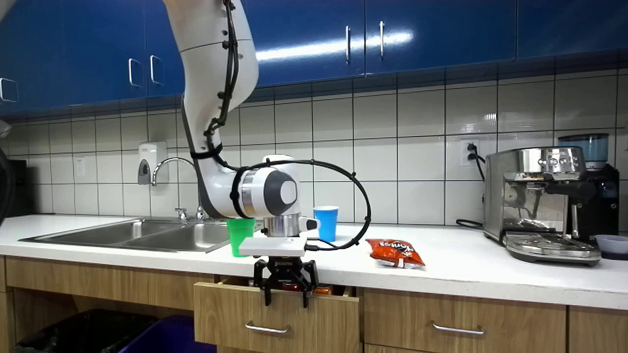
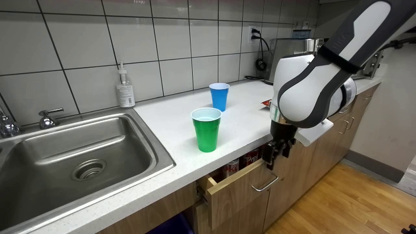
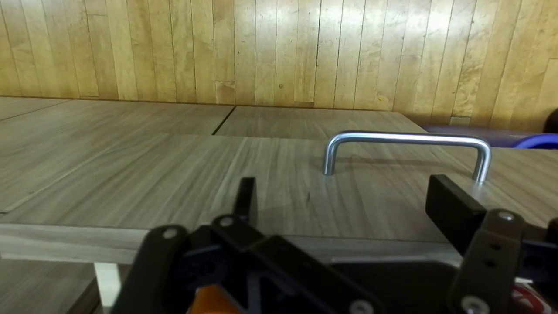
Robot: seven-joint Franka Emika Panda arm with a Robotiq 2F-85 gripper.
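My gripper (image 1: 286, 300) points down at the top edge of a partly pulled-out wooden drawer (image 1: 221, 314), its fingers open and nothing held. In the wrist view the fingertips (image 3: 247, 196) stand wide apart over the drawer front (image 3: 174, 187), with the metal handle (image 3: 405, 137) beyond them, offset to the right. Whether the fingers touch the wood, I cannot tell. Inside the drawer are a silver can (image 2: 230, 167), a dark red can (image 2: 250, 157) and something orange (image 1: 322, 290). A green cup (image 2: 207, 133), a blue cup (image 2: 219, 97) and a red chip bag (image 1: 395, 251) rest on the counter.
A steel sink (image 2: 81, 143) is set in the counter beside the green cup. A coffee machine (image 1: 539, 196) stands further along, and a soap bottle (image 2: 125, 89) is by the tiles. Bins (image 1: 88, 328) sit below; blue cabinets (image 1: 304, 39) hang above.
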